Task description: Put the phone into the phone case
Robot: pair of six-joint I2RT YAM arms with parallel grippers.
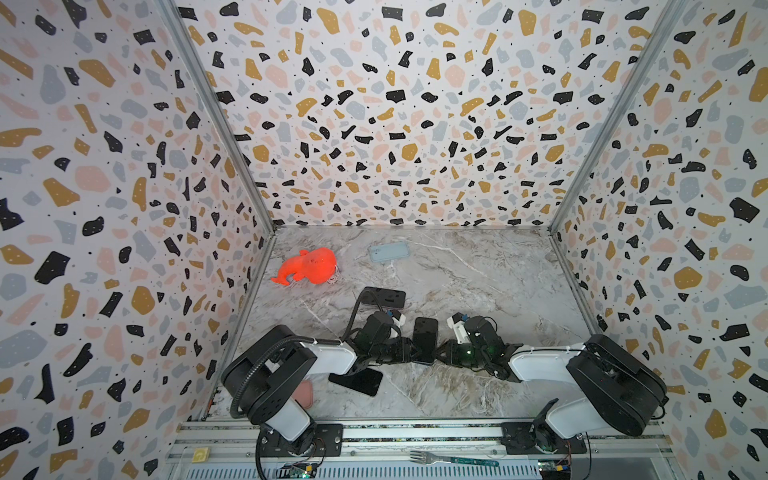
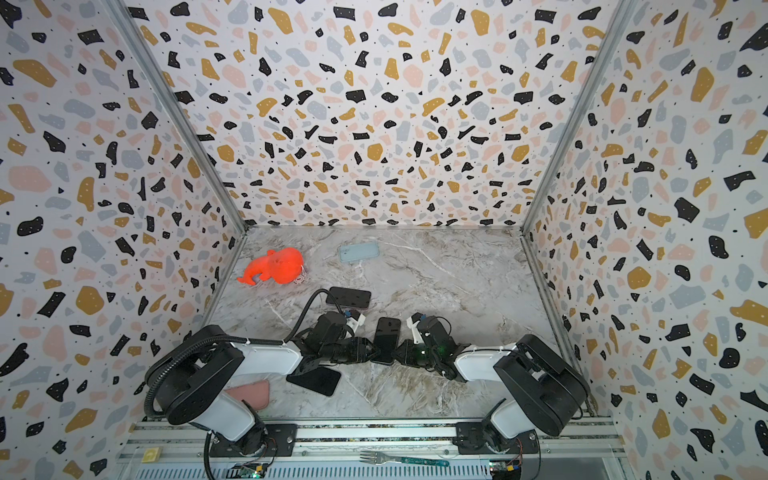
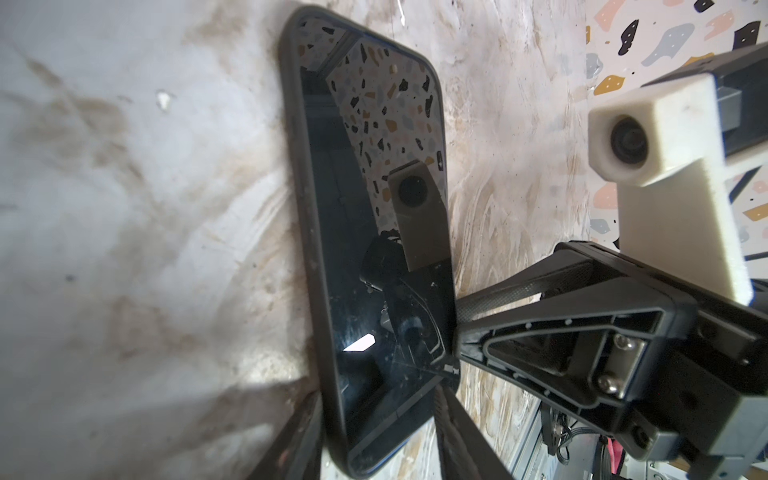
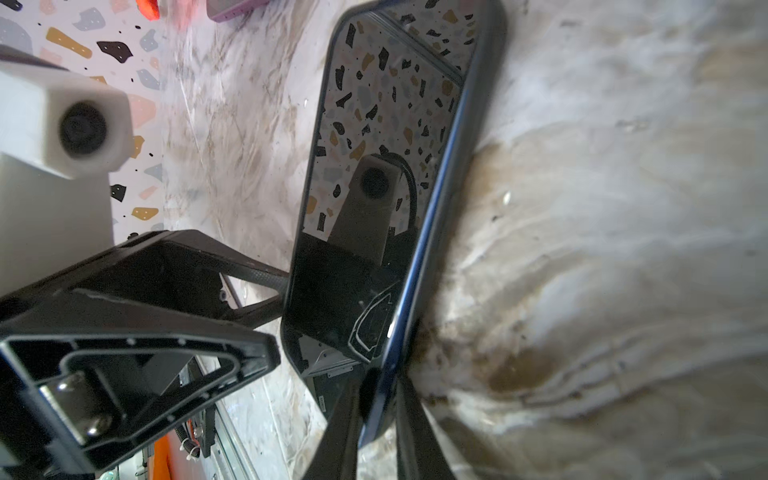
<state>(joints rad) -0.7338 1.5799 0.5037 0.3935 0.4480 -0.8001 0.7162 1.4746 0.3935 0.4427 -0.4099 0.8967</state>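
Note:
A dark-screened phone (image 1: pixel 424 338) (image 2: pixel 387 337) sits lengthwise at the middle front of the marble table, between both grippers. In the left wrist view its screen (image 3: pixel 374 232) rests inside a black phone case (image 3: pixel 300 208), whose thick rim runs along one long side. My left gripper (image 3: pixel 378 399) (image 1: pixel 410 352) spans the left long edge of the cased phone, one finger outside it and one over the screen. In the right wrist view the phone's blue edge (image 4: pixel 436 199) shows along the other long side. My right gripper (image 4: pixel 384 386) (image 1: pixel 439 354) pinches that edge near the corner.
An orange toy whale (image 1: pixel 307 266) lies at the back left and a pale blue case (image 1: pixel 389 252) at the back. A dark phone in a purple case (image 1: pixel 384 297) and a black phone (image 1: pixel 357 380) flank the left arm. It half hides a pink case (image 2: pixel 249 392). A fork (image 1: pixel 453 459) lies on the front rail.

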